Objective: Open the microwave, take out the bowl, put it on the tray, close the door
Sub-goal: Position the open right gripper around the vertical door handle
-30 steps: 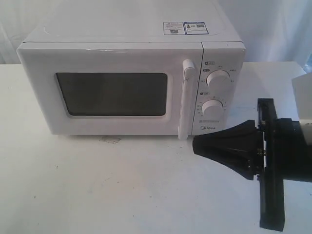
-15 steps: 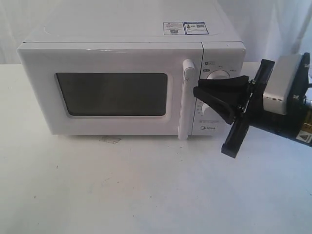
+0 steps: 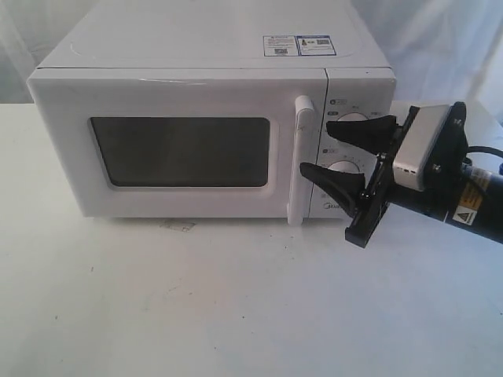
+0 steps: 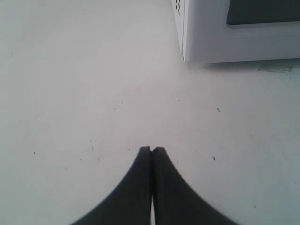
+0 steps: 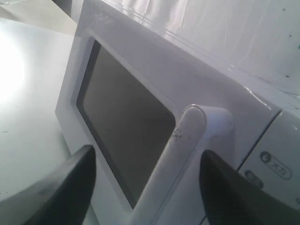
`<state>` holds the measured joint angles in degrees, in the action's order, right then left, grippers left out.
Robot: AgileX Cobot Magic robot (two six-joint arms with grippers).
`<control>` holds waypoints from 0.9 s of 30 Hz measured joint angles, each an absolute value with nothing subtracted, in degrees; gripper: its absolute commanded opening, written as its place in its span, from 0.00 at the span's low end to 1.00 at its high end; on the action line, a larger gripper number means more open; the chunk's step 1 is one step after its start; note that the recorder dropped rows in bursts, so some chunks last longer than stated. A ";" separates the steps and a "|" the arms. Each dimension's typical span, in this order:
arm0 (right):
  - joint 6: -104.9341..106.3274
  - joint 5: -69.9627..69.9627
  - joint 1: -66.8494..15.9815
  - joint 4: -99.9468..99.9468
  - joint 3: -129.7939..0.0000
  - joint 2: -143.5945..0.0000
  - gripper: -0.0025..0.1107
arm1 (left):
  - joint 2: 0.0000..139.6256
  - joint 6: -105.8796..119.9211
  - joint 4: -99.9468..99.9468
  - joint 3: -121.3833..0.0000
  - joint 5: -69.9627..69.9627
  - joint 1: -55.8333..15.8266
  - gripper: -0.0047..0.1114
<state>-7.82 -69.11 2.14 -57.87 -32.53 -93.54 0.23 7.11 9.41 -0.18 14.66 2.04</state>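
Observation:
The white microwave [image 3: 212, 59] stands at the back of the table with its door [image 3: 177, 94] shut; the dark window [image 3: 181, 151] shows nothing inside, so the bowl is hidden. The vertical bar handle [image 3: 301, 161] runs down the door's right edge. My right gripper [image 3: 324, 149] is open just right of the handle, in front of the two knobs [image 3: 346, 124]. In the right wrist view the handle [image 5: 180, 159] lies between the spread fingers [image 5: 70, 183]. My left gripper [image 4: 151, 150] is shut on nothing, low over bare table near the microwave's corner [image 4: 185, 51].
The white table [image 3: 196, 298] stretches in front of the microwave. A small scuff [image 3: 179, 226] marks it below the door. A white curtain [image 3: 440, 47] hangs behind. No tray is in view.
The right gripper rose from the table to knob height, moved left toward the handle, and its fingers spread from shut to open.

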 measured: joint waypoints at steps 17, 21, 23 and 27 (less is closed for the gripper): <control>-7.92 -69.22 2.14 -57.43 -35.10 -96.17 0.55 | 0.23 7.11 9.41 -0.18 14.66 2.04 0.04; -7.92 -69.22 2.14 -57.32 -35.77 -97.12 0.55 | 0.23 7.11 9.41 -0.18 14.66 2.04 0.04; -7.92 -69.22 1.93 -56.99 -36.12 -97.51 0.55 | 0.23 7.11 9.41 -0.18 14.66 2.04 0.04; -9.00 -69.22 1.06 -56.86 -37.03 -98.47 0.55 | 0.23 7.11 9.41 -0.18 14.66 2.04 0.04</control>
<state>-9.00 -69.22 1.06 -56.86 -37.03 -98.47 0.23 7.11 9.41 -0.18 14.66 2.04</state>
